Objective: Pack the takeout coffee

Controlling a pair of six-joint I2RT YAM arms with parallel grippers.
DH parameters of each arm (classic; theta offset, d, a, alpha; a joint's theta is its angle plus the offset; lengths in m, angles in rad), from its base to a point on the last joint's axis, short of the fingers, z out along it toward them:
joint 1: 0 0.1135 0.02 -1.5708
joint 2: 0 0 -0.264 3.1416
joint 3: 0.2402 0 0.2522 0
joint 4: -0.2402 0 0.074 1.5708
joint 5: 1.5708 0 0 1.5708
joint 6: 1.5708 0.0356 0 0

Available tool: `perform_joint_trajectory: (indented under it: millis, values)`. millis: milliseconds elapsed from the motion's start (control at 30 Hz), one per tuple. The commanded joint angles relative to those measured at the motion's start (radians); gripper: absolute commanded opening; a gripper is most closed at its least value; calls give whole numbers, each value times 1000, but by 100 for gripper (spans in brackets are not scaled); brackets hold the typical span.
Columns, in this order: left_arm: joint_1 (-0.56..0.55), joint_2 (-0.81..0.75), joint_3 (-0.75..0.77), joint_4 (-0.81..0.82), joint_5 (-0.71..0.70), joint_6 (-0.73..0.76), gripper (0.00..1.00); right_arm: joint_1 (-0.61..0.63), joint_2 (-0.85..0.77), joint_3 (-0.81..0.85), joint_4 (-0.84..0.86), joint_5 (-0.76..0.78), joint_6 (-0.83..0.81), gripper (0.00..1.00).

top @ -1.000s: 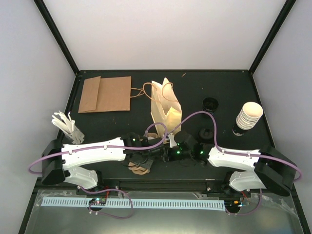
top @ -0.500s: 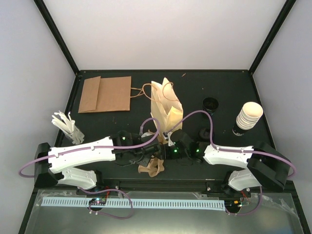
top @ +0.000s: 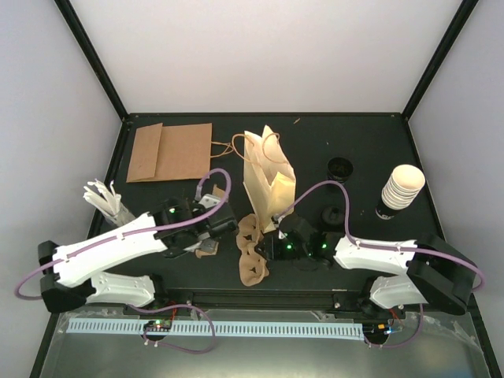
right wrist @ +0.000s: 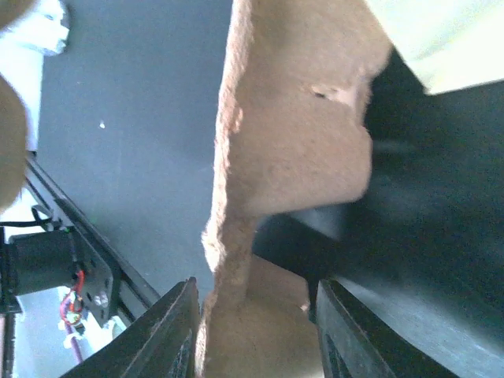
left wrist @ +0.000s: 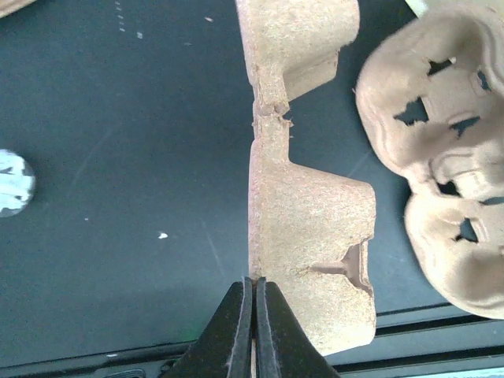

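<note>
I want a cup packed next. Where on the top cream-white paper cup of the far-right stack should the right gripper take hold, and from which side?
Probably from above, pinching the top cream-white paper cup at its rolled rim, one jaw inside and one outside. The stack looks upright with mouths facing up, and nesting leaves little of that cup exposed besides its rim band.

Black worktop (top: 354, 134). Upright cream paper bag with loop handles (top: 268, 179) at centre. Brown moulded-pulp cup carrier (top: 252, 258) lies just before it, right claw (top: 265, 249) on its edge. Left claw (top: 209, 242) stands apart, a second brown pulp cup carrier in its grip. Stack of cream-white paper cups (top: 402, 187) far right.
</note>
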Motion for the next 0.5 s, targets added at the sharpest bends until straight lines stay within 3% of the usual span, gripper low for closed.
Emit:
perform_joint_trajectory:
  millis: [0,333,467]
  values:
    - [36,-84,46,-78,-92,22,2,-2,-35,-53,-23,40,-14,42]
    - [140,-102,-27,-30,-74,103,2,-1,63,-38,79,-62,-20,36]
    - [272,-108,-119,67,-42,202,4,2,104,11,73,-74,-35,36]
